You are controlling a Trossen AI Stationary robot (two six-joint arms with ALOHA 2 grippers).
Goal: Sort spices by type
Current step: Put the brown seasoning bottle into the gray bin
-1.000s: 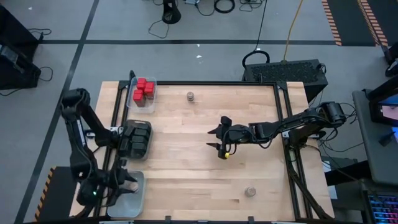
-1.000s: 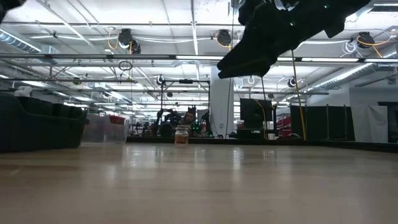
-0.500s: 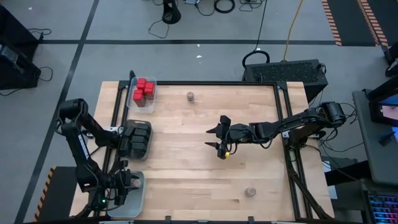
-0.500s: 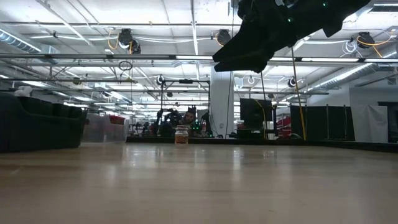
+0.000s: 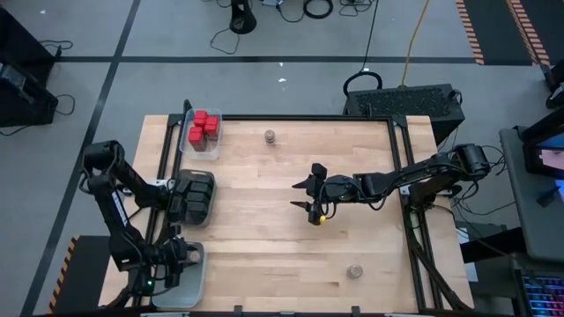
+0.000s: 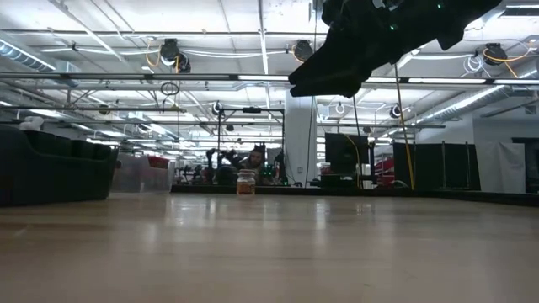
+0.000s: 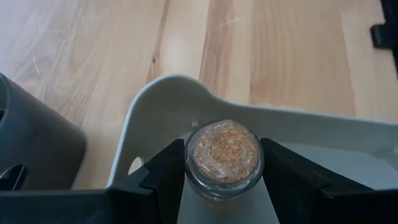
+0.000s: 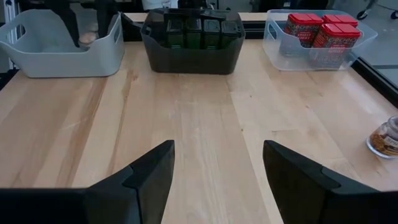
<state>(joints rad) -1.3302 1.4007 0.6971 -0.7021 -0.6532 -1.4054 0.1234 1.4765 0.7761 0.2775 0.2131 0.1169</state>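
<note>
My left gripper is over the pale grey tray at the table's near left corner, shut on a short round jar with a tan cork lid. My right gripper hovers open above the table's middle, holding nothing; its fingers point toward the trays. Red tins stand in a clear tray. Dark tins fill a dark tray. One loose jar stands near the far edge, another near the near edge. My left gripper pinches the jar by its glass body just below the lid, one finger on each side. The fingers come from above, pointing down. The jar is upright inside the grey tray's walls; whether it touches the tray floor I cannot tell.
The three trays line the table's left edge, with the grey tray's handle cut-out at its end. Bare wood lies between the trays and the right arm. The far jar shows in the low view, with the room and a person behind it.
The left arm has folded lower and its gripper has moved down, bringing the jar into the grey tray. The right gripper has barely moved and stays open.
</note>
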